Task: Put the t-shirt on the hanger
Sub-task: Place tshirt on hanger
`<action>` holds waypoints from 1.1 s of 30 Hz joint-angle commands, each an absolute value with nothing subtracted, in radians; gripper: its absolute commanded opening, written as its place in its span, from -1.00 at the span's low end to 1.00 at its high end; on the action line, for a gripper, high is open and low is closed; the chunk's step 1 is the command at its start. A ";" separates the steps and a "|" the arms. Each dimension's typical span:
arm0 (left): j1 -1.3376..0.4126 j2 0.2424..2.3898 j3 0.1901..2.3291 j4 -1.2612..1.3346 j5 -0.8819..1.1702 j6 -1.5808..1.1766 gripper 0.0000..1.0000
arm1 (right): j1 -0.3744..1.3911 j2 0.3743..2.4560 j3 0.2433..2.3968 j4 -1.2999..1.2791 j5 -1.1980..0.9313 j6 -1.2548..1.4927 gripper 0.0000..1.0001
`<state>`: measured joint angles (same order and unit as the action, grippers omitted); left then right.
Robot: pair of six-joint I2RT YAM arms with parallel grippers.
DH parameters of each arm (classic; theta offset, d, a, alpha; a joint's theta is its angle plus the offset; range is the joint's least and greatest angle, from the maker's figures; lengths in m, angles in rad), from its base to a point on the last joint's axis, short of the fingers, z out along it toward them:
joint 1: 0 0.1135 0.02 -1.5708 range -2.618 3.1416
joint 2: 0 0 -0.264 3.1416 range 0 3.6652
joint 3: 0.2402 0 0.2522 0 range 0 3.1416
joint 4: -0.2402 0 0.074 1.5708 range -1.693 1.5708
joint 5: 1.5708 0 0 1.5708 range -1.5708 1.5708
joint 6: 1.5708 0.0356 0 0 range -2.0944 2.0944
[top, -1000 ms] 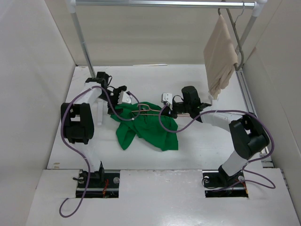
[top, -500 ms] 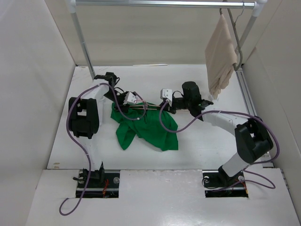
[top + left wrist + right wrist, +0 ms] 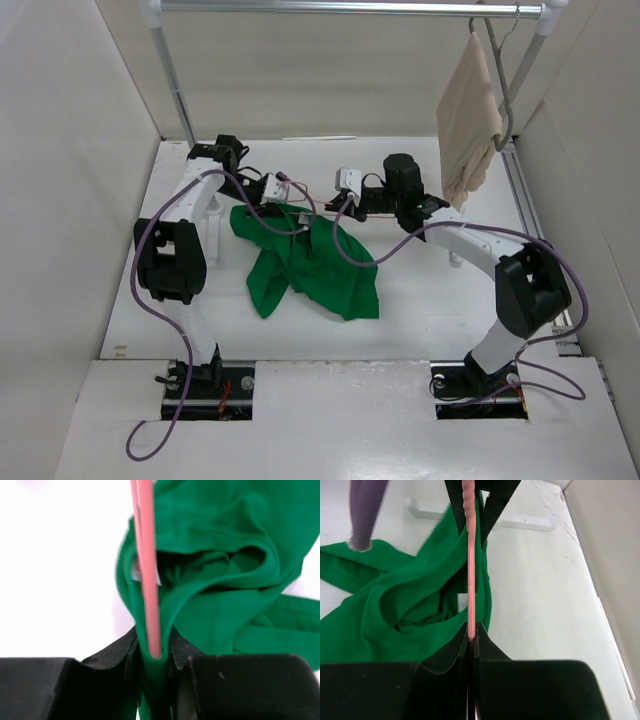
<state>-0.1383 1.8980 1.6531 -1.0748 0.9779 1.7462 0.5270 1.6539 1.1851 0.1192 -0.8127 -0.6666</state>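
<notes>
The bright green t-shirt [image 3: 320,272] lies crumpled mid-table, its upper edge raised between the two arms. A thin pink hanger [image 3: 470,555] bar runs straight from one gripper to the other. My left gripper [image 3: 154,655] is shut on a fold of the t-shirt [image 3: 225,595] under the bare end of the hanger [image 3: 148,570]. My right gripper [image 3: 471,641] is shut partway along the bar, beside the t-shirt [image 3: 395,615]. From above, the left gripper [image 3: 279,190] and right gripper [image 3: 338,197] face each other closely. The hanger's hook is hidden.
A beige garment [image 3: 468,115] hangs at the right end of the metal rail [image 3: 350,8] across the back. The rail's left post [image 3: 175,85] stands behind the left arm. White walls close in both sides. Purple cables loop over the shirt.
The left gripper has closed on the shirt fabric at the hanger's end. Both grippers have moved toward the back of the table, drawing the shirt's upper edge with them.
</notes>
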 commanded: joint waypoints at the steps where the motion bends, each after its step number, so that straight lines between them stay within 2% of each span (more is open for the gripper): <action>1: -0.149 1.841 1.716 -1.131 1.129 1.672 -0.69 | 0.545 1.700 1.258 0.158 -0.833 -0.686 -1.00; 3: -0.158 1.832 1.717 -1.131 1.129 1.651 -0.71 | 0.554 1.713 1.273 0.158 -0.807 -0.686 -1.00; 6: -0.158 1.832 1.717 -1.131 1.098 1.626 -1.00 | 0.554 1.724 1.301 0.158 -0.773 -0.658 -1.00; 7: -0.158 1.822 1.706 -1.131 1.083 1.626 -1.00 | 0.554 1.724 1.310 0.158 -0.761 -0.622 -1.00; 8: -0.158 1.822 1.706 -1.131 1.068 1.609 -1.00 | 0.554 1.724 1.310 0.158 -0.747 -0.598 -0.89; 9: -0.147 1.822 1.695 -1.131 1.068 1.597 -1.00 | 0.542 1.715 1.310 0.138 -0.724 -0.577 -0.42; 10: -0.124 1.813 1.675 -1.131 1.078 1.580 -1.00 | 0.529 1.694 1.310 0.127 -0.694 -0.548 0.38; 11: -0.114 1.803 1.664 -1.106 1.078 1.556 -1.00 | 0.529 1.677 1.310 0.114 -0.693 -0.534 0.39; 12: -0.104 1.793 1.652 -1.074 1.088 1.505 -1.00 | 0.520 1.657 1.310 0.098 -0.639 -0.522 0.94; 13: -0.104 1.783 1.623 -1.028 1.088 1.435 -1.00 | 0.520 1.631 1.290 0.072 -0.609 -0.522 1.00; 14: -0.092 1.755 1.605 -0.915 1.078 1.275 -1.00 | 0.511 1.573 1.255 0.060 -0.571 -0.500 1.00; 16: -0.092 1.724 1.566 -0.810 1.029 1.142 -1.00 | 0.511 1.511 1.220 0.020 -0.438 -0.491 1.00; 21: -0.092 1.677 1.506 -0.746 0.996 1.055 -1.00 | 0.595 1.384 1.181 -0.135 -0.267 -0.482 1.00; 24: -0.101 1.657 1.497 -0.717 0.960 1.023 -1.00 | 0.693 1.373 1.181 -0.212 -0.241 -0.462 1.00; 29: -0.135 1.637 1.488 -0.689 0.907 0.985 -1.00 | 0.765 1.393 1.150 -0.146 -0.311 -0.367 1.00; 31: -0.135 1.626 1.479 -0.675 0.907 0.956 -1.00 | 0.775 1.440 1.140 -0.072 -0.311 -0.325 0.80; 32: -0.135 1.626 1.467 -0.675 0.907 0.956 -1.00 | 0.775 1.462 1.131 -0.048 -0.325 -0.277 0.62; 33: -0.135 1.615 1.466 -0.675 0.907 0.956 -1.00 | 0.775 1.485 1.131 -0.026 -0.325 -0.253 0.22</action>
